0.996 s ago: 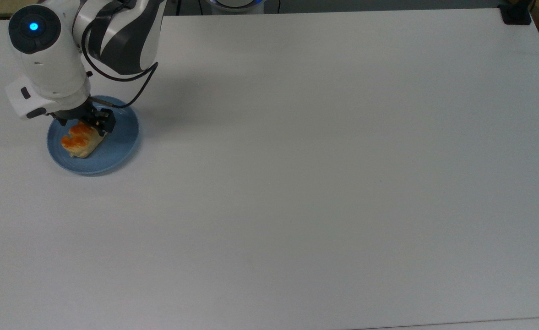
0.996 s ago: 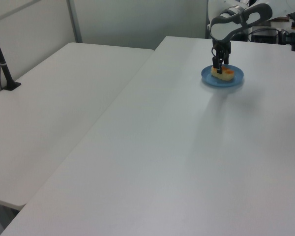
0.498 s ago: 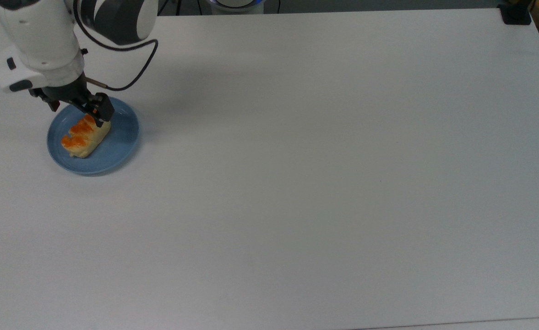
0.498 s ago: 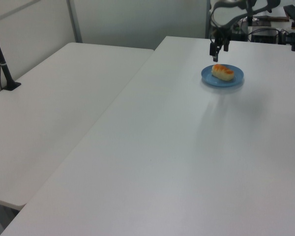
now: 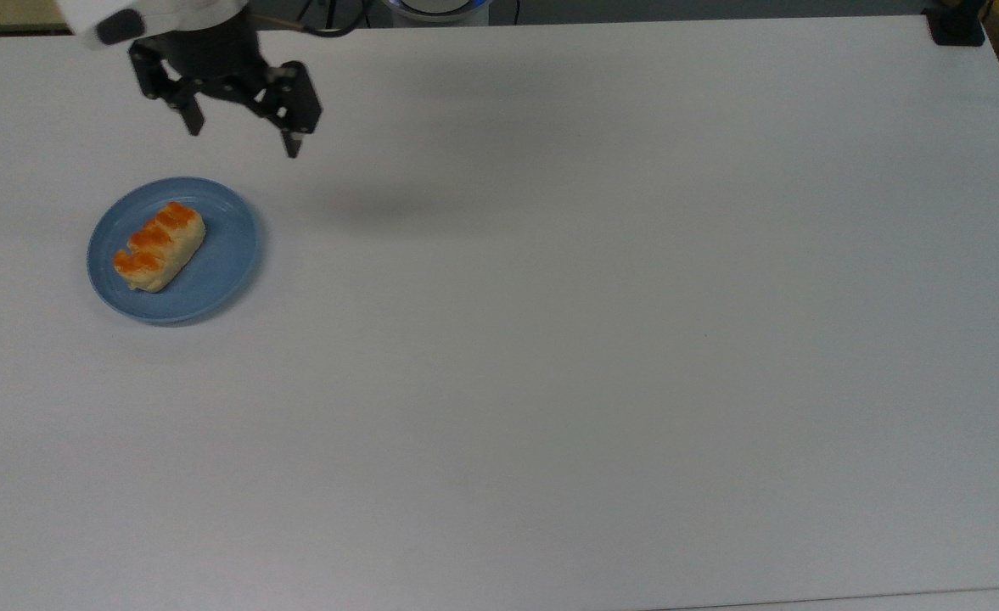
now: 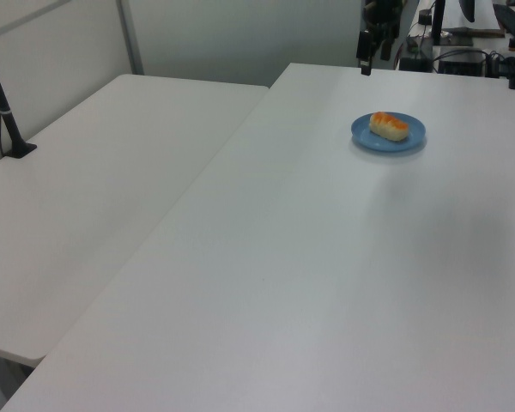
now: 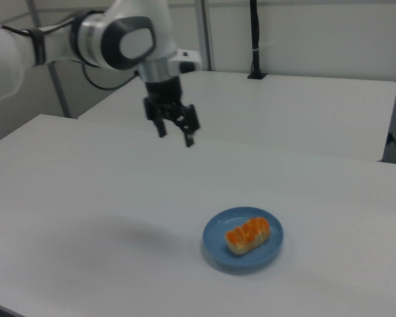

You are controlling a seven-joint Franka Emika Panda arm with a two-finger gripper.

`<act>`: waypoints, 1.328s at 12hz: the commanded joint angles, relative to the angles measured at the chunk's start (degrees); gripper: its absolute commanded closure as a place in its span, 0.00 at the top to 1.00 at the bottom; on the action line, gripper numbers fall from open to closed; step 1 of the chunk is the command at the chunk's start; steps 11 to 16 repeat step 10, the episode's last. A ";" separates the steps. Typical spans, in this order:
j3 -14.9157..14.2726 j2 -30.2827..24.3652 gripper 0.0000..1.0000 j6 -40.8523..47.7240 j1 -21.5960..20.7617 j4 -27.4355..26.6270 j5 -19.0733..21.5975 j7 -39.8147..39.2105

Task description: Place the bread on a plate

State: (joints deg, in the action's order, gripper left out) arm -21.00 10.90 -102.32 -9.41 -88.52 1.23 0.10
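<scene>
Our gripper (image 5: 243,142) (image 7: 176,137) (image 6: 373,62) hangs high w/ fingers spread wide, empty, pointing down, near the table's (image 5: 635,339) far edge in the top view's upper left.

The bread (image 5: 159,246) is seen lying diagonally on the blue plate (image 5: 219,280) at the white bench's (image 5: 592,339) left; the gripper (image 5: 240,140), jaws spread, is raised apart from both.

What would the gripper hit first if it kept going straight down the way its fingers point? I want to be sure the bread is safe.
Probably bare table. The open gripper hangs off to one side of the plate and bread, though depth is hard to judge.
</scene>
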 commanded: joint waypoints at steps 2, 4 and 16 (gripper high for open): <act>9.99 -5.70 1.00 8.70 -0.26 -1.21 -2.11 4.37; 13.08 -6.33 1.00 10.30 -0.26 -1.21 -2.11 6.30; 13.79 -6.15 1.00 9.42 0.27 -1.39 -2.11 7.63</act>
